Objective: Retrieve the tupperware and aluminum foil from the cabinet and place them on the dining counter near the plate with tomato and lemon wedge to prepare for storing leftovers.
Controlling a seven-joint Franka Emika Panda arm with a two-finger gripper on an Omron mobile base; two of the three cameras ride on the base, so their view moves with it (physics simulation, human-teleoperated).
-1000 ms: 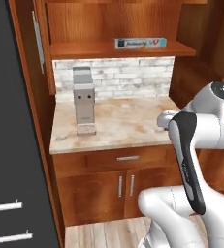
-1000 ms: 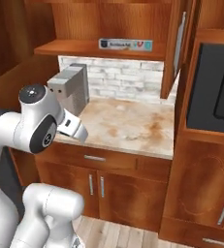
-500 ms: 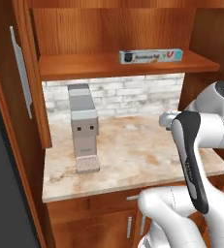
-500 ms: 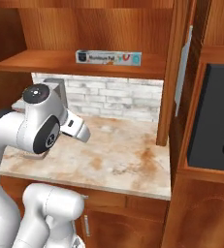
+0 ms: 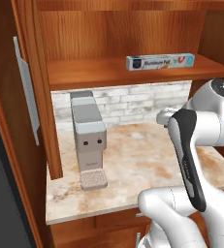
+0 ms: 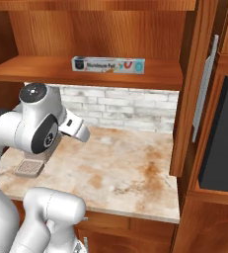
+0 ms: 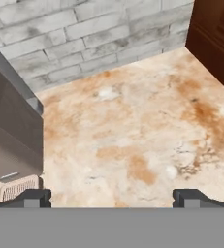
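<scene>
Here, at the far left of the left base view, a grey door handle [image 5: 27, 92] runs down the open cabinet [image 5: 36, 58] door. Next comes the grey coffee machine [image 5: 88, 138], upright on the beige counter [image 5: 133, 160] against the white brick wall [image 5: 133, 99]. Above and to the right, the foil box [image 5: 160, 61] lies lengthwise on the wooden shelf [image 5: 84, 75]. The hand [image 7: 111, 198] hangs over the counter, fingers spread wide, holding nothing.

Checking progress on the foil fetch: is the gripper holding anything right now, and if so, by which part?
Nothing is held. The gripper is open over the counter, with nothing between its fingertips; the aluminum foil lies on the cabinet shelf.
</scene>
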